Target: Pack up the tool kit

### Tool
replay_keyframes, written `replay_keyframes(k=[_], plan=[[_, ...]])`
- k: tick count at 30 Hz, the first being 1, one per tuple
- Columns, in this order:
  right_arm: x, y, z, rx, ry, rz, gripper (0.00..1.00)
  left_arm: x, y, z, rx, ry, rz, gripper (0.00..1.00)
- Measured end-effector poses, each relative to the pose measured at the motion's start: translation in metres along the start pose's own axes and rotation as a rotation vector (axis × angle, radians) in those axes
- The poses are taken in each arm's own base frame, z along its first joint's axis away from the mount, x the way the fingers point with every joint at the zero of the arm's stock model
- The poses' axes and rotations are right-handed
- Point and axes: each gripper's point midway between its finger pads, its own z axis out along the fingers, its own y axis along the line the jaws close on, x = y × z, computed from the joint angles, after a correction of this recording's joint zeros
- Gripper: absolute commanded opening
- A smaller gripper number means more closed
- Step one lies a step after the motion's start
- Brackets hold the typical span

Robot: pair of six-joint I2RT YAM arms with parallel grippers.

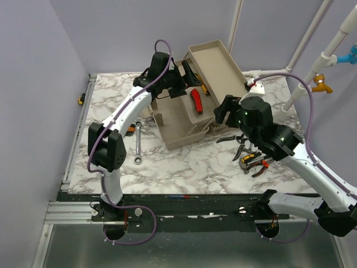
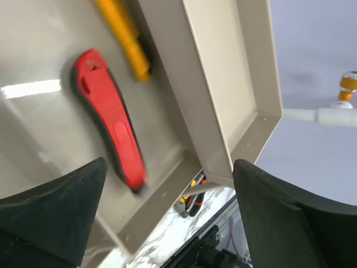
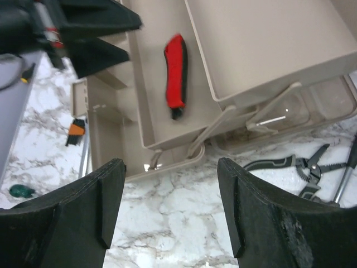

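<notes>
The big beige toolbox (image 1: 177, 133) sits in the middle of the bench (image 1: 184, 167), a bit toward the top of the picture. Its trays (image 1: 215, 58) are folded out. The red cutter (image 1: 196, 101) lies flat in one tray. The left gripper (image 2: 170, 167) hangs over that tray, wide open with nothing in it. A yellow tool (image 2: 127, 39) lies near the cutter, too blurry to name. The right gripper (image 3: 171, 167) is at the right side of the box, wide open too, holding nothing. Pliers (image 1: 239, 139) lie on the bench to the right of the box. A wrench (image 1: 138, 148) lies to its left.
</notes>
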Motion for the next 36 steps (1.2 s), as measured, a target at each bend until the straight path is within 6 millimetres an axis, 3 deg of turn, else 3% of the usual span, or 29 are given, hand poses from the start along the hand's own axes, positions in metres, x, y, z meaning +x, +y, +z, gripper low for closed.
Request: replay_keyframes(k=[4, 6, 8, 9, 10, 11, 14, 16, 19, 22, 27, 31, 33, 36], plan=[[0.032, -0.01, 0.006, 0.02, 0.074, -0.018, 0.73, -0.003, 0.005, -0.029, -0.09, -0.044, 0.072, 0.98], [0.051, -0.014, 0.009, 0.026, 0.119, -0.028, 0.74, -0.003, 0.003, -0.054, -0.121, -0.084, 0.103, 0.98], [0.07, -0.02, 0.011, 0.032, 0.164, -0.039, 0.74, 0.004, 0.016, -0.093, -0.184, -0.149, 0.135, 0.98], [0.079, -0.023, 0.012, 0.035, 0.184, -0.043, 0.74, 0.013, 0.032, -0.095, -0.226, -0.139, 0.133, 0.97], [0.088, -0.026, 0.012, 0.04, 0.204, -0.047, 0.74, 0.013, 0.031, -0.125, -0.229, -0.192, 0.143, 0.95], [0.096, -0.03, 0.011, 0.047, 0.222, -0.048, 0.74, 0.015, 0.039, -0.139, -0.239, -0.221, 0.147, 0.92], [0.115, -0.042, 0.007, 0.07, 0.255, -0.041, 0.73, 0.03, 0.078, -0.162, -0.292, -0.256, 0.126, 0.84], [0.124, -0.049, 0.002, 0.079, 0.26, -0.022, 0.73, 0.045, 0.114, -0.162, -0.351, -0.24, 0.096, 0.8], [0.137, -0.061, -0.007, 0.08, 0.253, 0.019, 0.73, 0.074, 0.164, -0.142, -0.443, -0.14, 0.048, 0.76], [0.15, -0.071, -0.014, 0.086, 0.252, 0.059, 0.73, 0.089, 0.189, -0.123, -0.482, -0.066, 0.018, 0.74], [0.179, -0.087, -0.01, 0.156, 0.289, 0.108, 0.71, 0.092, 0.203, -0.102, -0.478, -0.035, 0.007, 0.54], [0.202, -0.114, -0.009, 0.31, 0.299, 0.174, 0.7, 0.088, 0.214, -0.094, -0.493, -0.029, -0.012, 0.24], [0.207, -0.13, -0.013, 0.399, 0.284, 0.216, 0.77, 0.082, 0.214, -0.094, -0.475, -0.04, -0.026, 0.09], [0.207, -0.145, -0.016, 0.476, 0.239, 0.252, 0.79, 0.068, 0.217, -0.098, -0.472, -0.076, -0.031, 0.0]])
